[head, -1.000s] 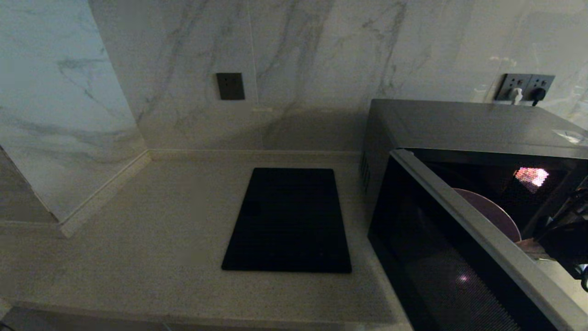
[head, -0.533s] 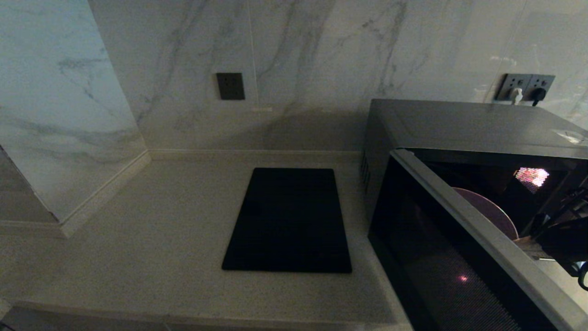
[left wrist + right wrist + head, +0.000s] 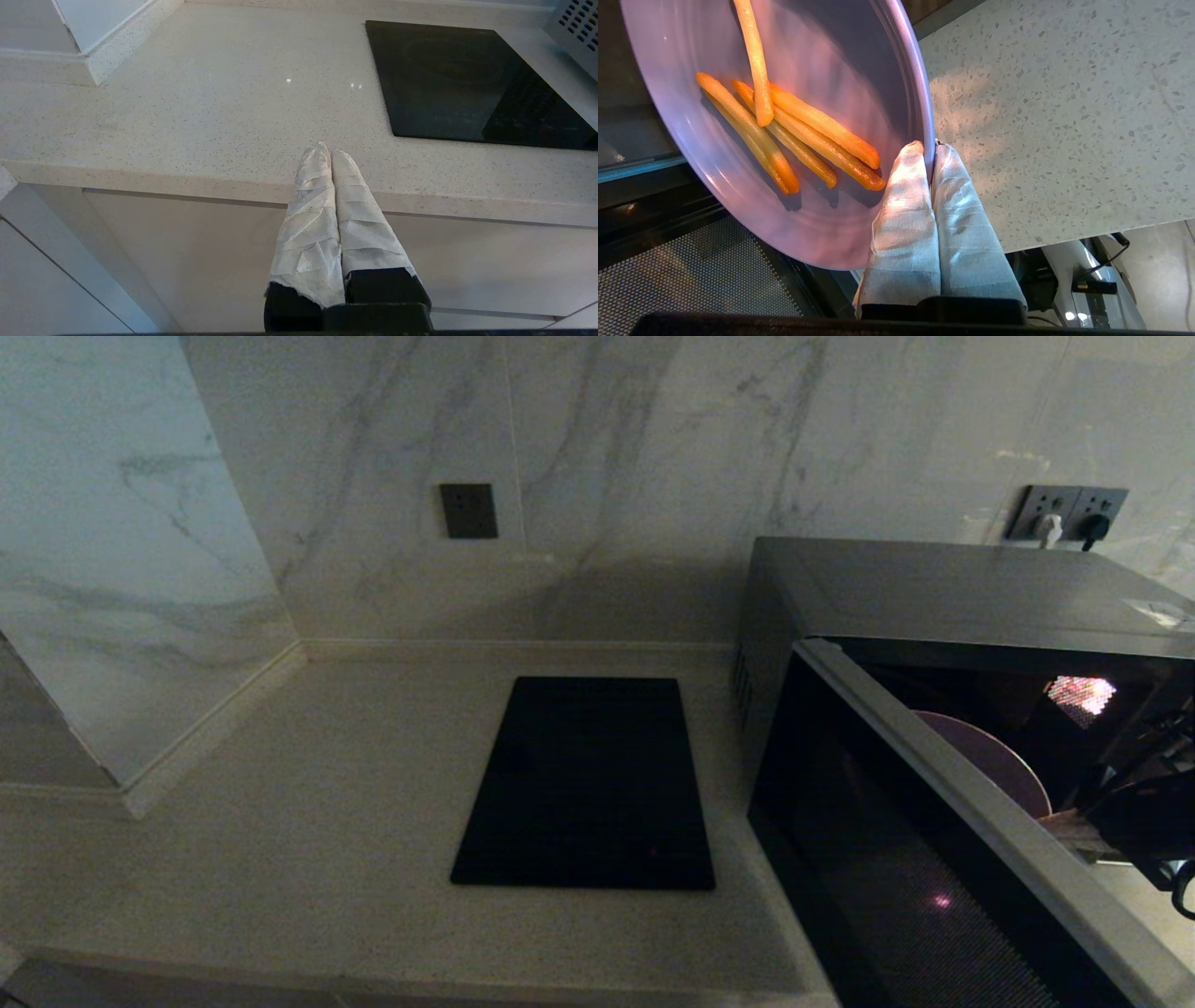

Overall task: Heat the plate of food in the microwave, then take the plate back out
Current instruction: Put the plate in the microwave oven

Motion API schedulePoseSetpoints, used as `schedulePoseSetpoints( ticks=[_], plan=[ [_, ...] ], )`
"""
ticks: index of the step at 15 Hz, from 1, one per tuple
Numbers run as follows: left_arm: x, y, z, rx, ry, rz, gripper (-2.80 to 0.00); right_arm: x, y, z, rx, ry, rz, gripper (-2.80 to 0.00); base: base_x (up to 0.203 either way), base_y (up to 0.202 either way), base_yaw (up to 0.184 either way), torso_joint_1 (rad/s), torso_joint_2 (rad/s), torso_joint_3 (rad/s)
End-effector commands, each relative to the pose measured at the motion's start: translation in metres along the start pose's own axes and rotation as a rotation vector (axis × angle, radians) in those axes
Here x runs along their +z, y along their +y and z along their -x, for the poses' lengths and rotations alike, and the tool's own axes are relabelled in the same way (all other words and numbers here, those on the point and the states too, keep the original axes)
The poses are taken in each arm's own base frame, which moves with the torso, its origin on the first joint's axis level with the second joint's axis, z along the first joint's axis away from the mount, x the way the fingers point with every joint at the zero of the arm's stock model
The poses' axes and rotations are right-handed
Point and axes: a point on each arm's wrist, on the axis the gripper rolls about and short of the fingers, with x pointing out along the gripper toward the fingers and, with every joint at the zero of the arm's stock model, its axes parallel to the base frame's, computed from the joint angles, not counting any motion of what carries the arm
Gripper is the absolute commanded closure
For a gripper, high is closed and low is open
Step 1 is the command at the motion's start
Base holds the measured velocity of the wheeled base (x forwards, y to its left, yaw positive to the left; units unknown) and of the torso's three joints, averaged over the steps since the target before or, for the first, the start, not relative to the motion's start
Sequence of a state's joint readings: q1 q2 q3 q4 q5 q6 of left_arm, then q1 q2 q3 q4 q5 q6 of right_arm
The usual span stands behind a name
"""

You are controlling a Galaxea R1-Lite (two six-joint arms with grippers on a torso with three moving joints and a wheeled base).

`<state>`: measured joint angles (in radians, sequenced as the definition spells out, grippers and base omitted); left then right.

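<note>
**Plate pinched at the rim, at the mouth of the open microwave**

Far left, the left pincer (image 3: 331, 156) hangs idle just off the front edge of the pale speckled surface (image 3: 308, 821), its cloth-wrapped fingers pressed together on nothing. It is out of the way, which suits a job one arm can do.

Moving right, a flat black slab (image 3: 586, 784) lies on the surface, bare, just beside the microwave (image 3: 943, 593).

The microwave's door (image 3: 896, 859) stands swung out toward the room, and the cavity is lit at the back. Over the top edge of the door the plate of food (image 3: 990, 761) shows as a pale lilac arc, at the opening of the cavity.

At the far right, the right pincer (image 3: 933, 151) is clamped on the plate's rim (image 3: 924, 107), one wrapped finger on the inner side, one on the outer. The plate looks tilted, and the orange sticks (image 3: 803, 135) lie bunched near the gripped edge. Holding by the rim keeps the fingers clear of the food. Whether the plate is going in or coming out I cannot tell from here.
</note>
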<state>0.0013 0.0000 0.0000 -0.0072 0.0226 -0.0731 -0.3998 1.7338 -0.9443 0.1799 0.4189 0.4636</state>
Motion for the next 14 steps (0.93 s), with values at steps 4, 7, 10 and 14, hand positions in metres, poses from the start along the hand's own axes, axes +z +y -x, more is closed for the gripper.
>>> schedulePoseSetpoints(
  ticks=[4,7,10,14],
  plan=[
    [0.0,0.0,0.0,0.001,0.0,0.001,0.0,0.0003,-0.0002,-0.0015,0.001,0.006,-0.004,0.0,0.0,0.0,0.0,0.0,0.0,0.0],
    [0.0001,0.0,0.0,0.002,0.0,0.001,0.0,0.0004,-0.0004,-0.002,0.0,0.007,-0.004,0.0,0.0,0.0,0.0,0.0,0.0,0.0],
    [0.0001,0.0,-0.0001,0.001,0.001,0.001,0.0,0.0025,-0.0006,-0.0047,-0.001,0.009,-0.006,0.0,0.0,0.0,0.0,0.0,0.0,0.0],
    [0.0001,0.0,0.0,0.001,0.0,0.001,0.0,0.009,-0.0005,-0.011,0.0,0.011,-0.01,0.0,0.0,0.0,0.0,0.0,0.0,0.0]
  ],
)
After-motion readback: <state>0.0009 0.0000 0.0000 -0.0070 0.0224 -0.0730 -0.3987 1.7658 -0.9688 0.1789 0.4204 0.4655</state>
